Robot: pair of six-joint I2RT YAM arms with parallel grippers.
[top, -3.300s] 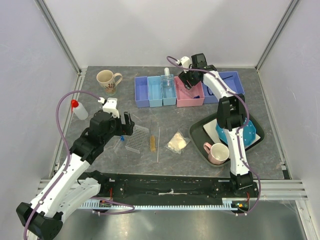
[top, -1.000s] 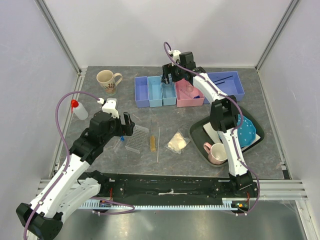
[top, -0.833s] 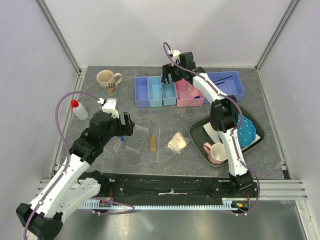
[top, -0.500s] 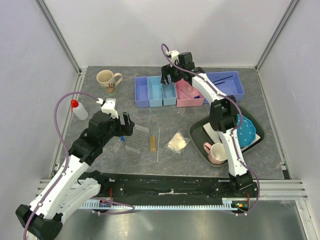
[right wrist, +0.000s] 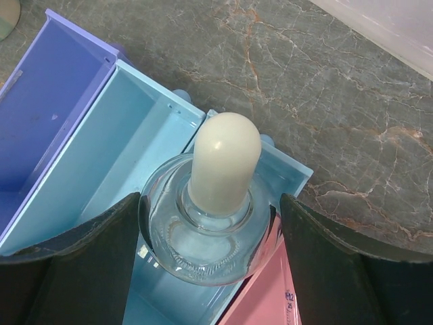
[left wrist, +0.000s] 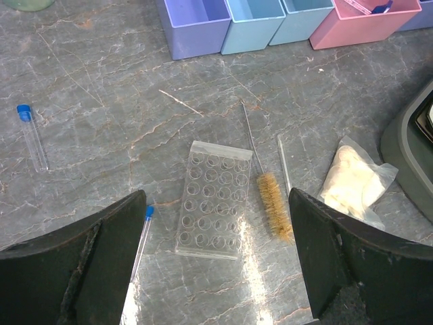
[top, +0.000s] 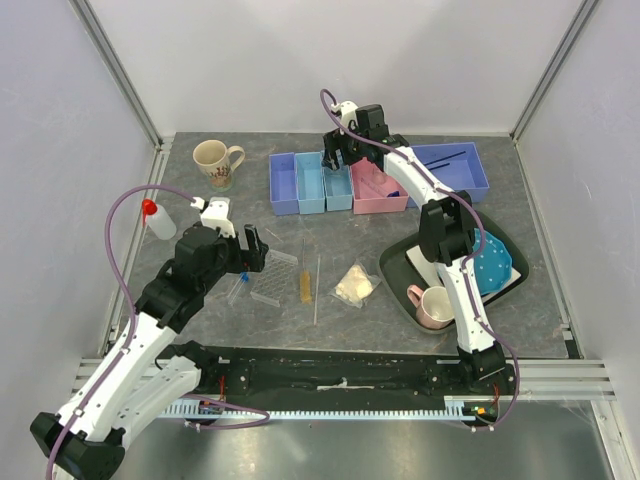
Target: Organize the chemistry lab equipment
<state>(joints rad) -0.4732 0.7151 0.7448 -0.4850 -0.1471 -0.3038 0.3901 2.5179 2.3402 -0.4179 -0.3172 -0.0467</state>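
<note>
A white-capped clear bottle point(right wrist: 211, 217) stands in the light blue bin point(right wrist: 128, 162) next to the pink bin point(top: 378, 185). My right gripper point(right wrist: 210, 203) reaches down over it, shut on the bottle, a finger against each side. My left gripper point(left wrist: 216, 203) hangs open above the clear rack point(left wrist: 213, 200), touching nothing. Beside the rack lie an amber brush point(left wrist: 274, 196), a thin rod point(left wrist: 284, 162), a whitish bag point(left wrist: 355, 179) and two blue-capped tubes point(left wrist: 32, 135) point(left wrist: 141, 237). The red-capped squeeze bottle point(top: 155, 218) stands at the left edge.
A purple bin point(top: 284, 182) and a second light blue bin point(top: 310, 182) stand left of the bottle; a larger blue bin point(top: 455, 170) is at the back right. A beige mug point(top: 215, 160) sits back left. A dark tray point(top: 400, 268) holds a pink mug point(top: 435, 305) and blue plate point(top: 490, 262).
My right gripper has shifted slightly left over the bottle and its fingers have come in against the glass. The left arm has barely moved.
</note>
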